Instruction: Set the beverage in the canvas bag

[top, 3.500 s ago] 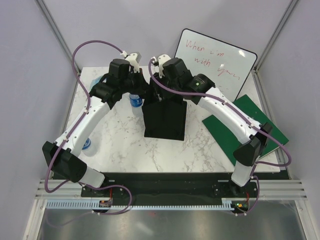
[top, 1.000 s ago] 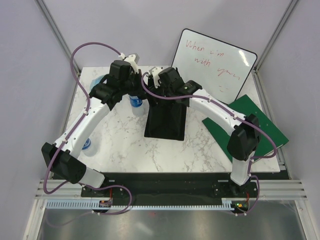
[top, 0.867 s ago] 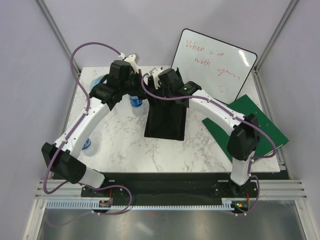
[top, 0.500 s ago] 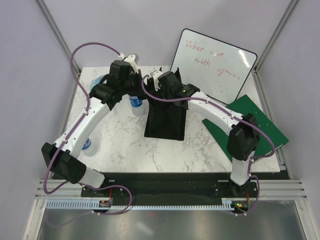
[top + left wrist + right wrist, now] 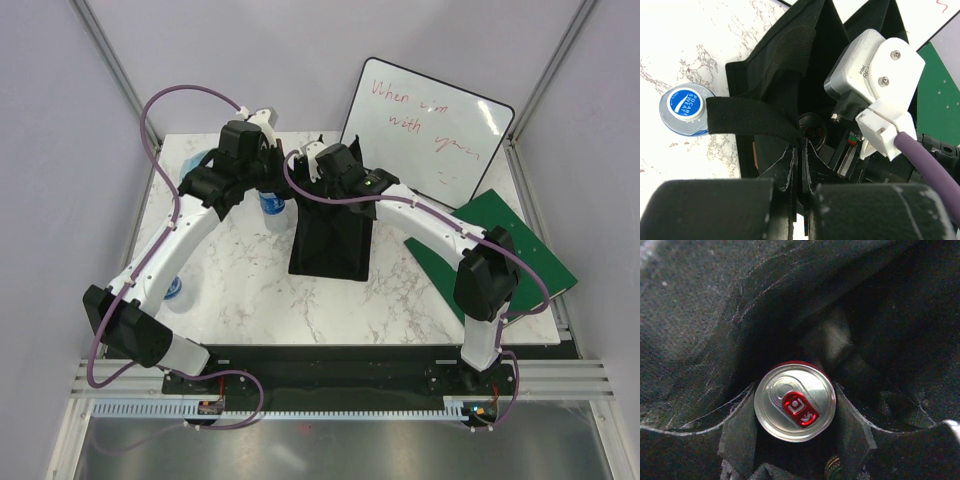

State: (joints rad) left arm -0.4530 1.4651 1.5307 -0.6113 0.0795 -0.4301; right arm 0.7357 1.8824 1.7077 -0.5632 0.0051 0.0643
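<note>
The beverage can (image 5: 795, 407), silver-topped with a red tab, stands upright inside the canvas bag (image 5: 330, 240), dark fabric walls on every side of it. The right gripper (image 5: 796, 432) grasps it, one finger (image 5: 740, 427) pressed to each flank; whether the can's base touches the bag's bottom is lost in the shadow. From above, the right arm reaches down into the bag's open mouth.

The left gripper (image 5: 800, 150) has its jaws clenched on the bag's black strap at the near rim, apparently the handle. Just beside the bag on its left stands a blue-capped bottle (image 5: 685, 107). A second bottle (image 5: 173, 290) sits near the desk's (image 5: 250, 290) left edge. A whiteboard (image 5: 430, 125) leans behind the bag, and a green board (image 5: 490, 250) lies to the right.
</note>
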